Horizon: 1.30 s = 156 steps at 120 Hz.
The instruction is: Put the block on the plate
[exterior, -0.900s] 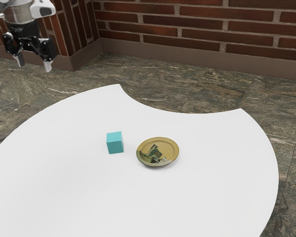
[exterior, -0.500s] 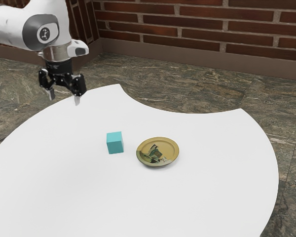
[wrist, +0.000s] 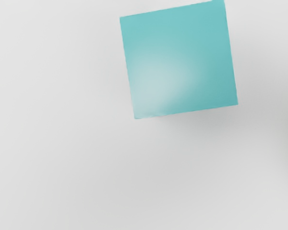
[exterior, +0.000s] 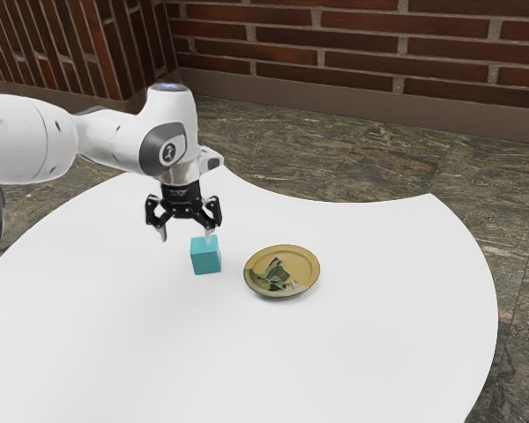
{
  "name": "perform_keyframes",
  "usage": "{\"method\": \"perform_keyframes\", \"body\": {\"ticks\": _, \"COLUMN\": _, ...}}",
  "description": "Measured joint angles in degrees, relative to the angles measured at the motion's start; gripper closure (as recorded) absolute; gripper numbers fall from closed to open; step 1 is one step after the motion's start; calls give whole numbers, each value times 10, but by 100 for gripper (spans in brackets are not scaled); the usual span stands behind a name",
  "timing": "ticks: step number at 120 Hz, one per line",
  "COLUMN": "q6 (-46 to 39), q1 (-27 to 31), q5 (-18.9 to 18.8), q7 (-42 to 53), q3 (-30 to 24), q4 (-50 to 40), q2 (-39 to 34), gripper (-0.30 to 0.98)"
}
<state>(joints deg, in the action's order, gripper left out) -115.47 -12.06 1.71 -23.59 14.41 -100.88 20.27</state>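
My gripper [exterior: 186, 236] stands open in the exterior view, its two fingertips wide apart and pointing down near the teal block [exterior: 205, 256]. One fingertip overlaps the block's upper edge in that view; whether it touches cannot be told. The block rests on the white table, a short way to the exterior view's left of the plate [exterior: 296, 263], which is round and yellow-brown with a dark pattern. In the wrist view the top of the block [wrist: 180, 60] appears large, slightly turned, with nothing gripped.
The white table [exterior: 353, 352] has a curved outline with a concave cutout at its far edge. Beyond it lie a grey-brown stone floor [exterior: 353, 159] and a brick wall [exterior: 353, 44]. My arm spans from the exterior view's left edge above the table.
My arm has come in from the exterior view's upper left, and the gripper has moved down toward the exterior view's right, close to the block. Block and plate have stayed put.
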Motion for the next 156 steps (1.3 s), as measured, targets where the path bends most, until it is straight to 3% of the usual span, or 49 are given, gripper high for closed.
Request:
{"method": "perform_keyframes", "body": {"ticks": 63, "q6": -92, "q1": 10, "q5": 47, "q7": -95, "q3": 18, "q4": 101, "q2": 142, "gripper": 0}}
{"method": "perform_keyframes", "body": {"ticks": 156, "q6": -110, "q1": 11, "q5": 60, "q7": -151, "q3": 18, "q4": 96, "q2": 165, "gripper": 4}}
